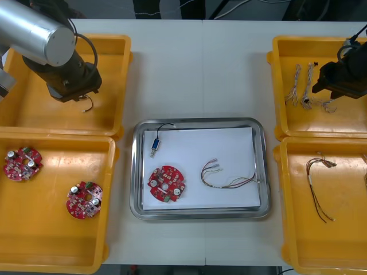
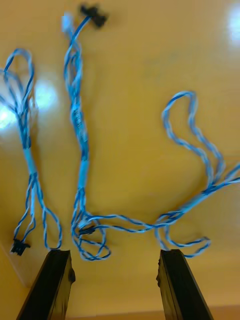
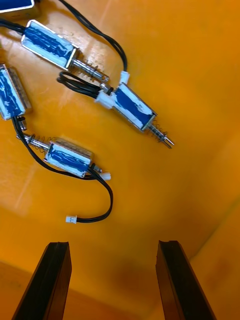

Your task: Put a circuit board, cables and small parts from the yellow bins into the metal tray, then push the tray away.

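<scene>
Fetching now: a twisted blue and white cable [image 2: 82, 165]; by my reading it is the one kind of item the metal tray [image 1: 200, 121] lacks
Tray holds: a round red circuit board [image 1: 166, 184], a small metal part [image 1: 155, 146] on a black lead, and a red and yellow cable [image 1: 226, 175]; all lie on its white inside
Right gripper [image 2: 114, 260]: low over the far right yellow bin [image 1: 309, 40]; fingers spread wide, nothing between them
Target from the tool: the cable's looped end lies just ahead of my fingertips, in line with the gap; its length runs straight away from me; a second cable [image 2: 200, 150] crosses it there and trails off past one finger; a third cable [image 2: 27, 150] lies apart, outside the other finger
Left gripper [image 3: 112, 247]: over the far left yellow bin [image 1: 103, 39]; fingers apart and empty; blue-wrapped small metal parts [image 3: 132, 107] with black leads lie ahead, well beyond the tips; I judge this arm idle
Next move: I would ease the right gripper forward and down until one strand sits between the fingers; then close and lift slowly
Risk: the crossed pair may rise together; I would pinch clear of the crossing
Left to do: cable into the tray; then the push
</scene>
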